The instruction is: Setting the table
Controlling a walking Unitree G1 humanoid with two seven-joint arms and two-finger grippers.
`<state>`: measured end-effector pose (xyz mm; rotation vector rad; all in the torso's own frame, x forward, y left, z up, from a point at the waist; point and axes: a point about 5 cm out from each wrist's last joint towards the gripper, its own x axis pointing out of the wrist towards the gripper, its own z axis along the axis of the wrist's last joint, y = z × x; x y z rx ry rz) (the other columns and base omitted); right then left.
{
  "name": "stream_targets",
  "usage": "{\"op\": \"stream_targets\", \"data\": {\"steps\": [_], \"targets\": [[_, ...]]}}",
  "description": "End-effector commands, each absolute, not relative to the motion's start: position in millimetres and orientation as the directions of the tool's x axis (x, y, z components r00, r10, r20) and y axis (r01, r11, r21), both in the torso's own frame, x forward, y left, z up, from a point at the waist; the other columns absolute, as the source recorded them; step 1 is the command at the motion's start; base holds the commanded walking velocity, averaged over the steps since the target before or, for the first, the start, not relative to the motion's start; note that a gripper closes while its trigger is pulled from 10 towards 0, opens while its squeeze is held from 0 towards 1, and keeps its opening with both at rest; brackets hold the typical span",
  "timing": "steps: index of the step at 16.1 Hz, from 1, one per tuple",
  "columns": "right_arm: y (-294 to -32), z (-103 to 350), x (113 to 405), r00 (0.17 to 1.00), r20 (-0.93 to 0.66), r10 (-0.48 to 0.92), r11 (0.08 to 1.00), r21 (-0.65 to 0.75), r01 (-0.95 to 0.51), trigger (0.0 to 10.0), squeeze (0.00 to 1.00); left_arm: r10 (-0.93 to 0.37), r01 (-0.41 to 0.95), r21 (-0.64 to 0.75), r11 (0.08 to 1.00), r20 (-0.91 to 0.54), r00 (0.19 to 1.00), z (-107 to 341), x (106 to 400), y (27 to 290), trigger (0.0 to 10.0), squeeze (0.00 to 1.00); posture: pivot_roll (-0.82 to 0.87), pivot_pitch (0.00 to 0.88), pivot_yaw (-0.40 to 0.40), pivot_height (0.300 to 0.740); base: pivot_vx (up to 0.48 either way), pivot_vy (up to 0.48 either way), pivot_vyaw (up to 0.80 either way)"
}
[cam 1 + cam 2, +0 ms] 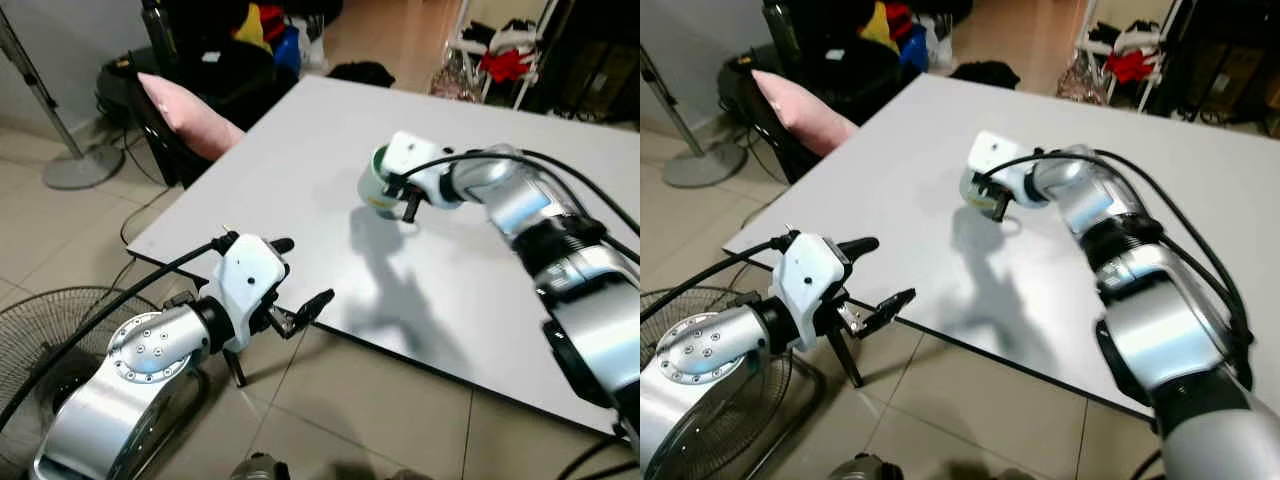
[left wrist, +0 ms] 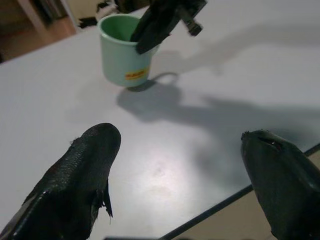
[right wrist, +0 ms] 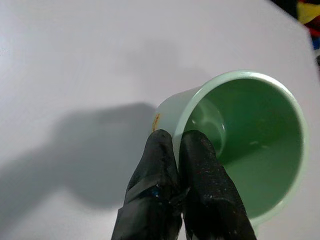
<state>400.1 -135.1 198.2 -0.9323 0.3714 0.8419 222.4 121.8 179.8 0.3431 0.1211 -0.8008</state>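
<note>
Tiled floor (image 1: pixel 330 410) runs under a white table (image 1: pixel 300 190) whose near corner juts toward the robot, with household clutter behind it. At far left a floor fan's base and pole (image 1: pixel 70 160) stand on the tiles, and the wire grille of another fan (image 1: pixel 40 330) sits low beside the left arm. Just past the table's left edge a dark chair holds a pink cushion (image 1: pixel 190 115); farther back lies a pile of dark bags and bright cloth (image 1: pixel 265 25).

Near the table's front edge the left gripper (image 1: pixel 302 275) hovers level with the corner, its two black fingers (image 2: pixel 82 170) spread wide apart with nothing between them. In its wrist view the tabletop lies just below and ahead of the fingertips.

Toward the middle of the table is a pale green mug (image 2: pixel 121 50) with a small yellow-and-red label on its side, upright and held clear of the surface. The right gripper (image 3: pixel 177 150) is pinched on the mug's rim, one finger (image 3: pixel 152 190) outside the wall and the other inside the cup, both pressed tight against it. The right arm (image 1: pixel 520 210) reaches in over the table from the right, its shadow falling across the tabletop toward the near edge.

At far right, beyond the table, a white rack (image 1: pixel 505 55) carries red and dark clothing.
</note>
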Motion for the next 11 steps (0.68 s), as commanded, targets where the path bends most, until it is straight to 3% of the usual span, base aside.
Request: {"op": "stream_targets", "data": {"steps": [1,5,11], "targets": [[-128,205,404,0.651,-0.608,0.454,0.281,-0.596,-0.752,10.0,0.00,-0.696,0.735,0.266,0.623,-0.239,0.677,184,220,121,10.0,0.00,-0.03,0.127,0.038,0.740,0.000,0.000,0.00],[-117,205,410,0.714,-0.582,0.389,0.264,-0.672,-0.692,10.0,0.00,-0.715,0.765,0.252,0.593,-0.272,0.644,186,214,122,10.0,0.00,-0.01,0.169,0.040,0.740,0.000,0.000,0.00],[-114,220,414,0.731,-0.564,0.384,0.245,-0.701,-0.670,10.0,0.00,-0.725,0.779,0.237,0.580,-0.286,0.627,187,211,121,10.0,0.00,-0.02,0.163,0.025,0.740,0.000,0.000,0.00]]}}
